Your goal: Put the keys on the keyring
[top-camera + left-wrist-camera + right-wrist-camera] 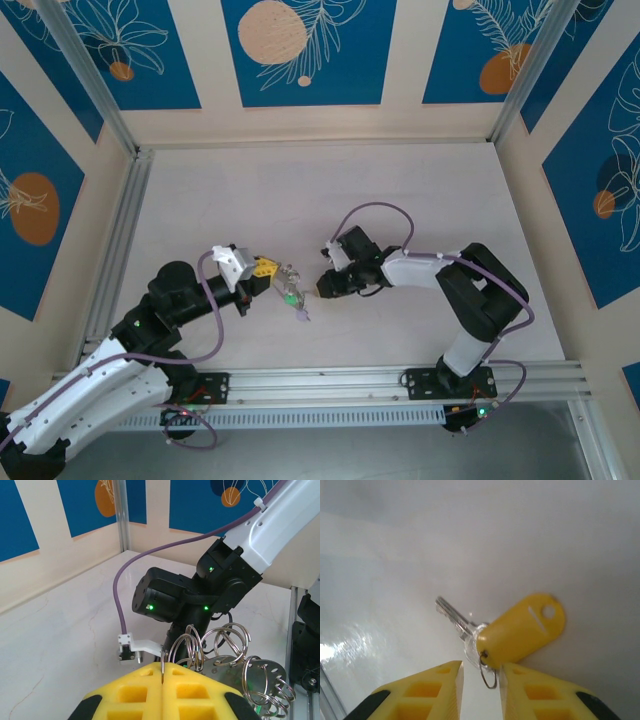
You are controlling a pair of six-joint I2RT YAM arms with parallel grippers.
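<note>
My left gripper (pixel 268 268) (pixel 164 666) is shut on the thin wire of the keyring (pixel 186 647) (pixel 288 277), held high above the table. Several split rings (pixel 229 636) and a metal plate (pixel 257 672) hang off it. Below the bunch dangle a green-headed key (pixel 292 297) and a pale lilac key (pixel 304 315). My right gripper (pixel 325 286) (pixel 481 669) is open, low over the table, facing the left one. A silver key (pixel 454 616) with a yellow plastic tag (pixel 522 629) lies flat in front of it. Its small wire ring (pixel 489 674) sits between the yellow fingers (pixel 442 682).
The white table (pixel 400 190) stretches free behind and beside both arms. An aluminium rail (pixel 400 380) runs along the near edge and another (pixel 115 250) along the left. The right arm's black wrist (pixel 175 597) stands close in front of the left gripper.
</note>
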